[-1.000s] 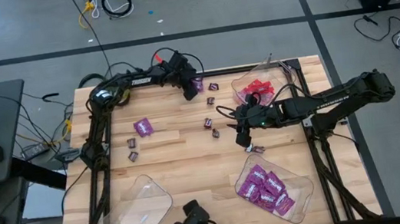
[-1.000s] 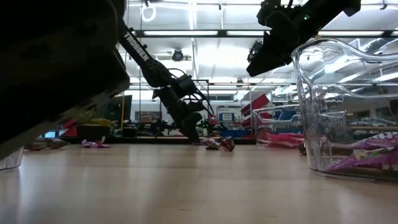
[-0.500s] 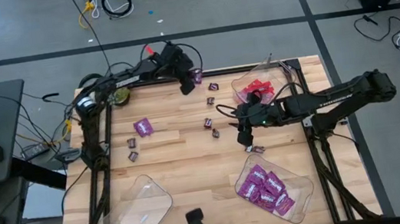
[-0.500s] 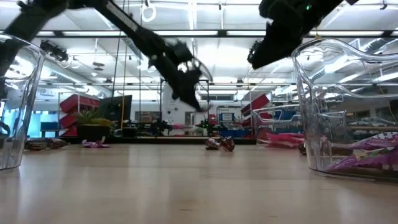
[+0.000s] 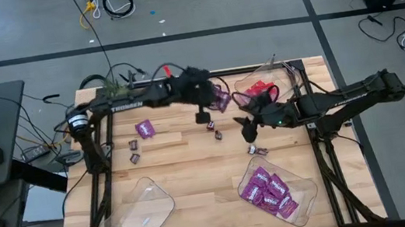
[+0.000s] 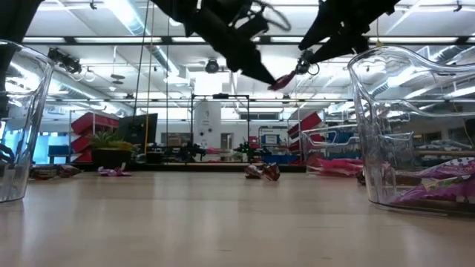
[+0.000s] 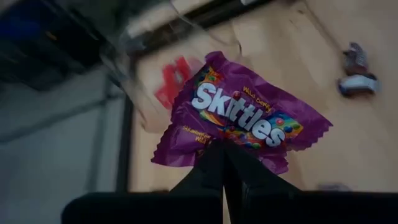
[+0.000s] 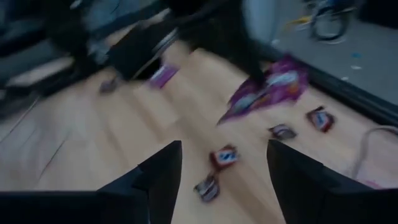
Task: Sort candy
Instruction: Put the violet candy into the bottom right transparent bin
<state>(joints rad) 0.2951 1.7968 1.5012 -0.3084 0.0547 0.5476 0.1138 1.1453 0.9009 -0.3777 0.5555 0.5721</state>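
Change from half a second ago: the left end effector (image 5: 216, 98), then at the far edge of the pale wooden counter (image 5: 187, 174), now sits farther toward the right side over the far half, close beside the right end effector (image 5: 247, 129). The right end effector has shifted slightly farther from the small dark wrapped piece (image 5: 259, 151) lying below it.

Left end effector: fingers (image 7: 214, 163) pressed tight together on the lower edge of a flat shiny purple Skittles packet (image 7: 242, 118), carried in the air above the counter; the low view shows the packet (image 6: 280, 80) well clear of the surface.

Right end effector: fingers (image 8: 158, 168) spread wide, nothing between them, raised above the counter near the middle right.

Candy on the counter:
- one purple packet (image 5: 144, 129) lying loose on the left half;
- two small dark pieces (image 5: 133, 145) near the left edge;
- dark pieces (image 5: 210, 125) near the centre, between the two arms.

Trays:
- clear plastic tray (image 5: 279, 72) at the far right, holding red packets (image 5: 262, 87);
- clear plastic tray (image 5: 308, 190) at the near right, holding a pile of purple packets (image 5: 267, 189);
- clear plastic tray (image 5: 141, 215) at the near left.
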